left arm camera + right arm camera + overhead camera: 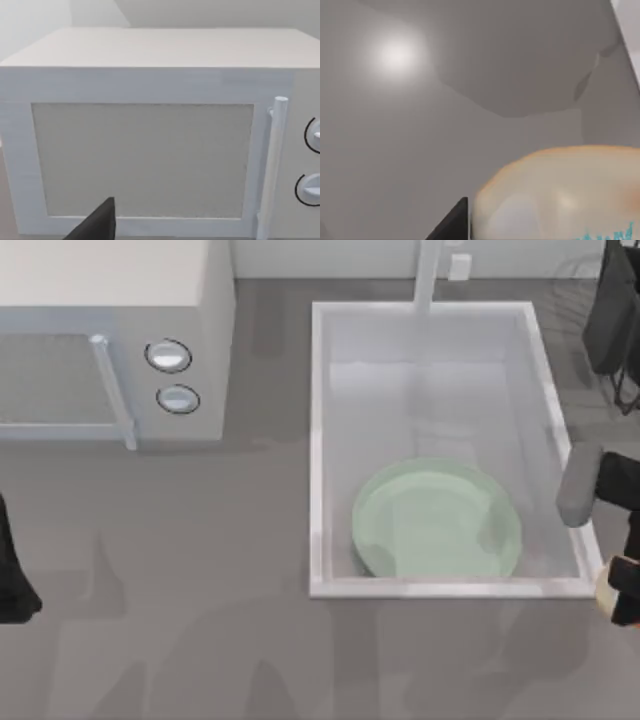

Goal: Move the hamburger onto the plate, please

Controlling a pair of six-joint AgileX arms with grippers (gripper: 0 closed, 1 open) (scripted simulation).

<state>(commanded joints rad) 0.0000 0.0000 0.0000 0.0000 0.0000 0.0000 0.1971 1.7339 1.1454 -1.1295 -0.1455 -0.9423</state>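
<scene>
**Top view and wrist views: burger at the desk's right edge, plate in the sink**

Top view: a mint-green plate lies flat in the near part of a white-rimmed sink, with nothing on it. A white microwave stands at the left rear of the grey desk, its door closed, with a handle and two knobs. The right arm reaches in at the right edge, just outside the sink's right rim; a small tan piece of the hamburger shows beneath it, off the plate. The left arm sits at the left edge.

Right wrist view: the hamburger appears close up as a rounded tan-and-orange bun next to a dark finger of the right gripper; whether the gripper clasps it cannot be told.

Left wrist view: the microwave door faces the camera, with one dark finger of the left gripper in front; its state cannot be told.
</scene>
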